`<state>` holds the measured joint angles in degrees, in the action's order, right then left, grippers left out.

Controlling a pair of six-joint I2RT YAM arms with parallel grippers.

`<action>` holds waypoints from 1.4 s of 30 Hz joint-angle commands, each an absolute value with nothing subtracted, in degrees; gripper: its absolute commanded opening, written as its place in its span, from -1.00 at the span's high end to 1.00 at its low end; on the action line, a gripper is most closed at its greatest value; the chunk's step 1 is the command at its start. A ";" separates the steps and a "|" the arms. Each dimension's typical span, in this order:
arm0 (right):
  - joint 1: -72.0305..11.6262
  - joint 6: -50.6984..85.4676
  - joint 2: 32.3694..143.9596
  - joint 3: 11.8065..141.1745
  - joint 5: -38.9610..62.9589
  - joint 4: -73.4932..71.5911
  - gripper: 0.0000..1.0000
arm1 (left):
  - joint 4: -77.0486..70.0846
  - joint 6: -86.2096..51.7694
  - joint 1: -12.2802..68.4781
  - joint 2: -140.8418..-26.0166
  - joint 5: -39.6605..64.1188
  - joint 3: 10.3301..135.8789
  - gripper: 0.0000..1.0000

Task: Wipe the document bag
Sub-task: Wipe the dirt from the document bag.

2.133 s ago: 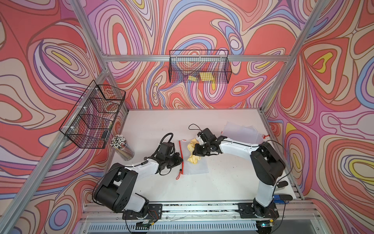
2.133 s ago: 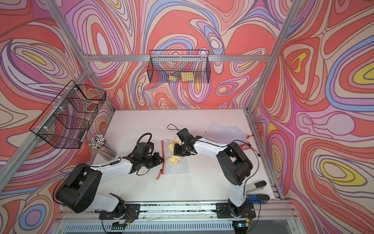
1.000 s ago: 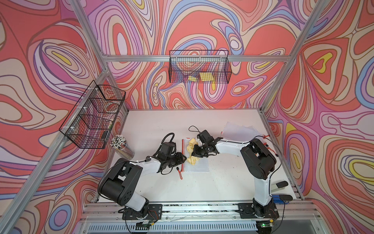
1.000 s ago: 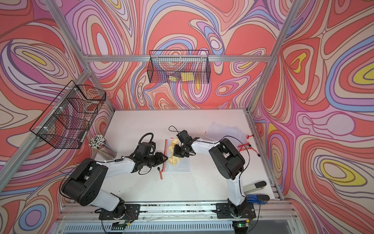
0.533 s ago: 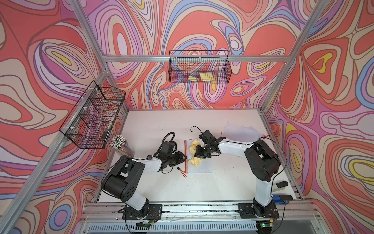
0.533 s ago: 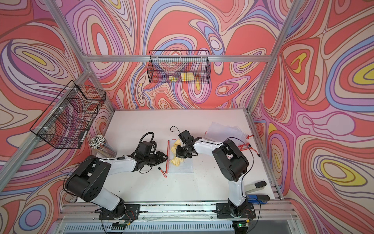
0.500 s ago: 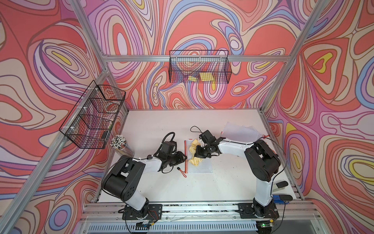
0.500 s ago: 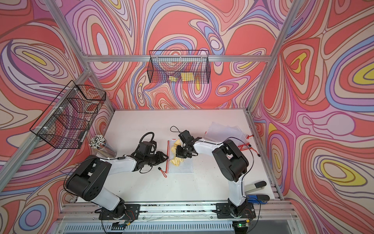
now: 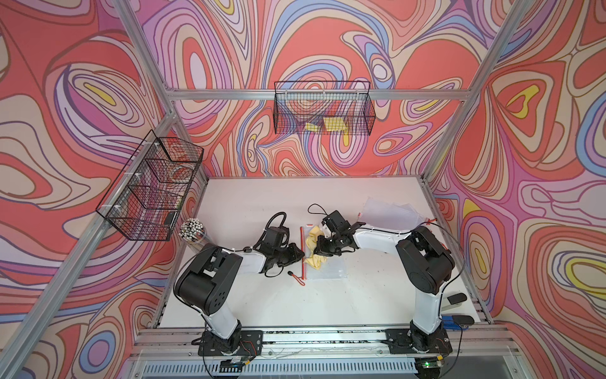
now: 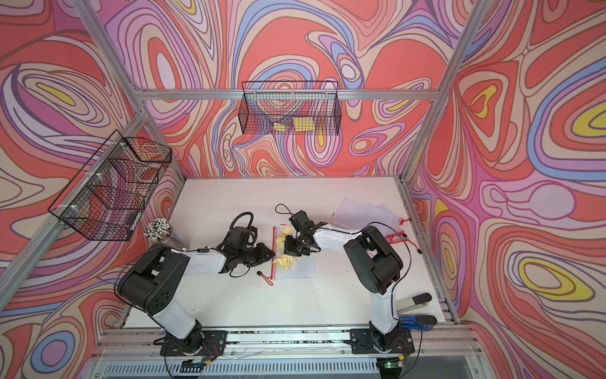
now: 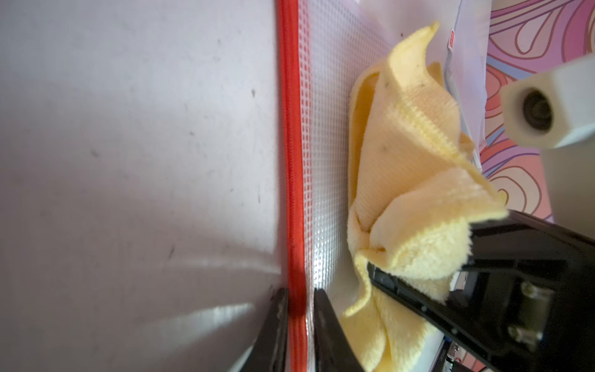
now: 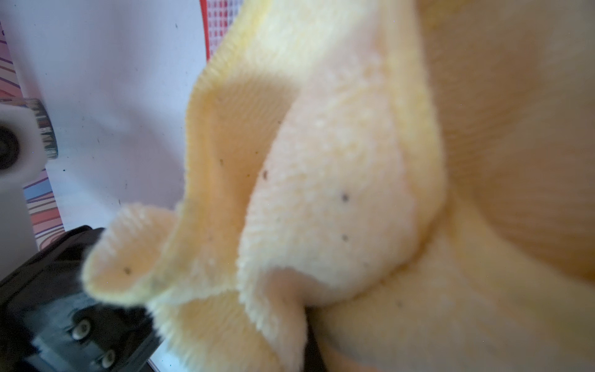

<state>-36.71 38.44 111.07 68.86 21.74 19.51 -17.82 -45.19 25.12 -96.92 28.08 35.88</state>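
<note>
While on table (image 9: 262, 197), document bag (image 9: 329, 271) under cloth (image 9: 315, 261).

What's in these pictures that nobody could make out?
Surface of the bag beneath the cloth: every view, cloth and right claw cover it.
Tips of the right claw: right wrist view, blurred cloth buries them.
The yellow pieces in the back basket: both top views, too small, behind mesh.

Crumpled, dark-specked yellow cloth (image 12: 338, 193) fills most of frame. Red-edged document bag (image 12: 222, 13) visible behind it, on white table (image 12: 112, 80).
</note>
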 commanded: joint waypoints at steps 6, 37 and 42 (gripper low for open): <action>-36.47 36.81 110.14 68.92 23.87 17.98 1.00 | -9.74 -43.92 25.47 -100.11 25.57 34.01 0.92; -21.77 33.42 112.10 69.83 17.85 21.35 1.00 | -4.34 -41.91 25.46 -95.05 22.64 33.35 1.00; -31.05 35.36 117.51 78.44 20.65 20.27 1.00 | -5.32 -42.38 25.40 -95.97 22.82 33.31 1.00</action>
<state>-24.69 35.62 114.45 73.36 20.32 19.66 -12.56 -42.83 25.30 -93.84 25.47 35.09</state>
